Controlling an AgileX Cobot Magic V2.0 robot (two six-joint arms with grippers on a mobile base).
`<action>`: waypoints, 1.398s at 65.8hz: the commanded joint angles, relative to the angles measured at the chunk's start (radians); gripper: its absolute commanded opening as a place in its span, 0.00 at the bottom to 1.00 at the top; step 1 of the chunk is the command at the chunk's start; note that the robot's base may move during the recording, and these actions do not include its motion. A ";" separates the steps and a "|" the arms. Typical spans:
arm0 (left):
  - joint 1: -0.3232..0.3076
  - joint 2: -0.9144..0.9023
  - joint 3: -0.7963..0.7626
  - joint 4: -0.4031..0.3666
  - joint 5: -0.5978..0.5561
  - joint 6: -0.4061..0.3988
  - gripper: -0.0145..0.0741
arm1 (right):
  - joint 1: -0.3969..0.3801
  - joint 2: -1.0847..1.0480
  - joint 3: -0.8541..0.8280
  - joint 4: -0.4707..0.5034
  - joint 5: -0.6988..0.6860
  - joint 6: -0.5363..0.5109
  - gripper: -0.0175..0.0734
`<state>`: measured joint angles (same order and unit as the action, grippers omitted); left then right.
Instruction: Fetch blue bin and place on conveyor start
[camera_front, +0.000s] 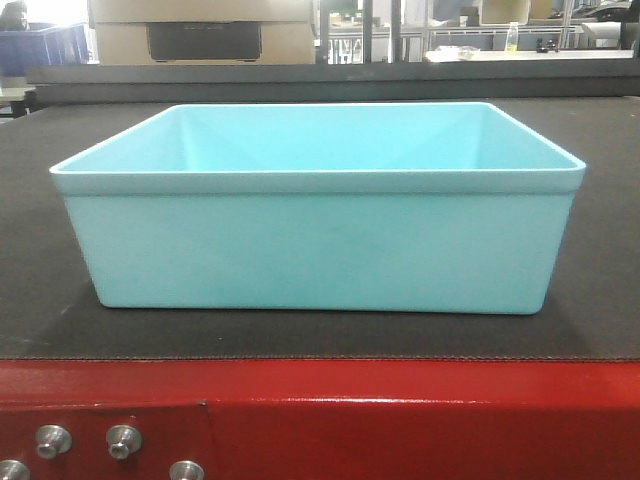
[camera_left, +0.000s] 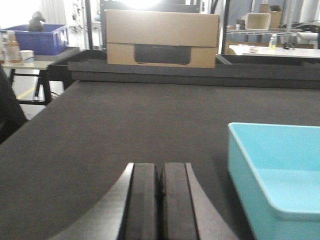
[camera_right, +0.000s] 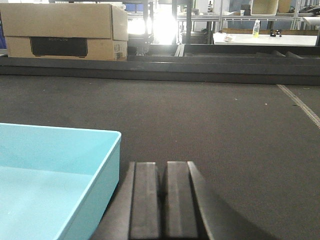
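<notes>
Filling most of your front view, the dark conveyor start (camera_front: 610, 250) carries the blue bin (camera_front: 320, 250) upright and centred, just behind the red frame (camera_front: 400, 410) along the bottom edge. A cardboard box (camera_left: 162, 37) stands top left beyond the belt. Your left gripper (camera_left: 160, 200) and right gripper (camera_right: 163, 200) sit bottom centre, pads pressed together, holding nothing, beside the bin's walls.
</notes>
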<state>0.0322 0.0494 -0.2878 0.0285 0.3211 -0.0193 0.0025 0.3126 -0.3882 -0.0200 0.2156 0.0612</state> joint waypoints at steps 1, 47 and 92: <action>0.045 -0.044 0.095 -0.036 -0.110 0.046 0.04 | -0.007 -0.008 0.000 -0.010 -0.022 -0.005 0.01; 0.073 -0.049 0.288 -0.038 -0.285 0.046 0.04 | -0.007 -0.008 0.000 -0.010 -0.021 -0.005 0.01; 0.073 -0.049 0.288 -0.038 -0.285 0.046 0.04 | -0.106 -0.031 0.052 0.011 -0.047 -0.023 0.01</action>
<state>0.1033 0.0048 0.0016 -0.0054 0.0616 0.0254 -0.0614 0.3019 -0.3657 -0.0264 0.2078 0.0605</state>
